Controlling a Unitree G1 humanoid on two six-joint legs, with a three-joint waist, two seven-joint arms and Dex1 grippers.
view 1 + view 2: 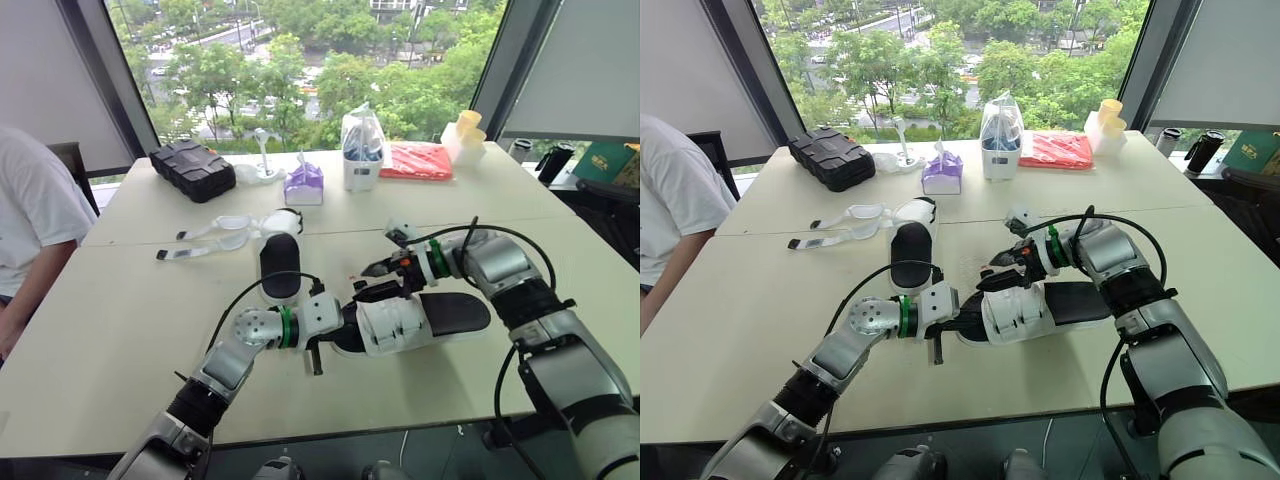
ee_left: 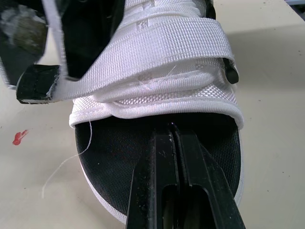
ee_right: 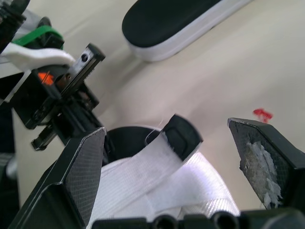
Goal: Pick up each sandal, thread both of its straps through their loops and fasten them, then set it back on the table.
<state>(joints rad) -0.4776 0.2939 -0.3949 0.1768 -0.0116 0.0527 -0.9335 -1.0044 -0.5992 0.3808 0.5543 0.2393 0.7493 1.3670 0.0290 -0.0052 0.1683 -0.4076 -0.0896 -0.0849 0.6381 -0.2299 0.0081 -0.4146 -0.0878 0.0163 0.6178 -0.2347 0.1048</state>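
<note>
Close in, the left end effector [image 2: 172, 130] is clenched, its two fingers pressed together with nothing between them, lying over the black footbed at the toe end of the sandal [image 1: 405, 325]. The right end effector [image 3: 166, 134] is released, its fingers [image 3: 83, 167] spread wide on either side of the strap [image 3: 143, 167] and apart from it. The strap's black tip [image 3: 182, 137] stands up loose in the gap. A second, broader white band lies flat across the sandal's upper. The sandal rests on the surface [image 1: 120, 330] near its front edge, toe toward the left arm and heel toward the right arm. A small red mark [image 2: 19, 137] shows on the surface just beside the toe. Just beyond lies the other sandal [image 1: 280, 268], sole down, apart from both end effectors, with its loose straps [image 1: 225, 222] spread flat on the surface to its left. Along the far side, by the window, stand a black case [image 1: 192, 168], a purple tissue pack [image 1: 303, 185], a clear bag [image 1: 362, 148], a red packet [image 1: 415, 160] and a stack of yellow cups [image 1: 465, 135], all well apart from the sandals. A person [image 1: 30, 220] in a white shirt sits at the left edge of the surface, an arm resting near its corner.
</note>
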